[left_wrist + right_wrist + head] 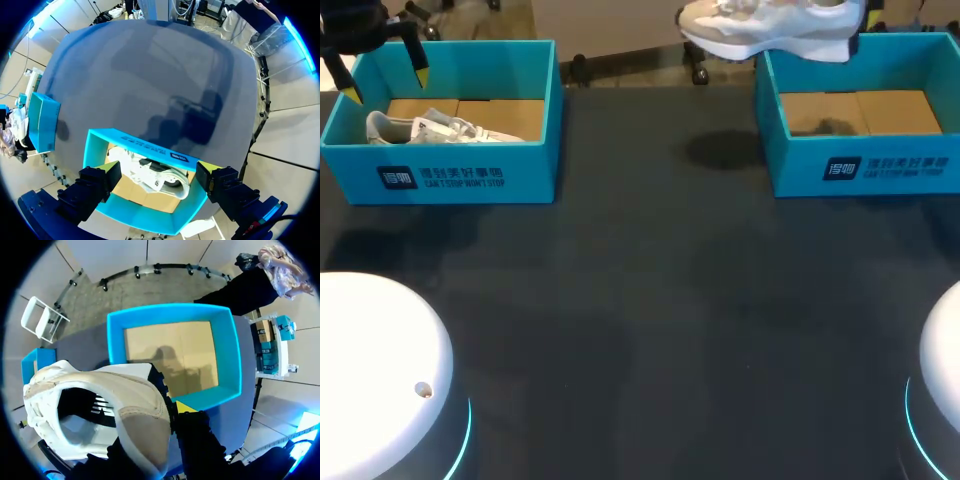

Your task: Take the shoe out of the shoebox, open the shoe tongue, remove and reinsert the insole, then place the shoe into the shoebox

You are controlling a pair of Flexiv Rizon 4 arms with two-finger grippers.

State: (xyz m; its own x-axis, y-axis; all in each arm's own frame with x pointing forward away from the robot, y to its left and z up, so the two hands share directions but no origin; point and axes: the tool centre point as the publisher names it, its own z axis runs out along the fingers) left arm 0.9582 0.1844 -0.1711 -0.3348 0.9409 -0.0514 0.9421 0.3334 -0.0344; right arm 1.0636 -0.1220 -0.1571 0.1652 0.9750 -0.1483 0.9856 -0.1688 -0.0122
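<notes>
A white shoe [770, 30] hangs in the air over the far left corner of the right teal shoebox [865, 165]. My right gripper [161, 416] is shut on that shoe's heel [142, 425], with one yellow tip showing beside it. Under it the right box [225, 330] holds only its bare cardboard floor. A second white shoe [440, 128] lies in the left teal shoebox [470, 175]. My left gripper [388, 85] hovers open above that box's far left corner. Seen from the left wrist, the shoe [160, 175] lies below the open left gripper [159, 167].
The two boxes stand at the far left and far right of the dark table [640, 300]. Between them and toward the front lies bare tabletop. My arms' white bases [380, 380] fill the front corners.
</notes>
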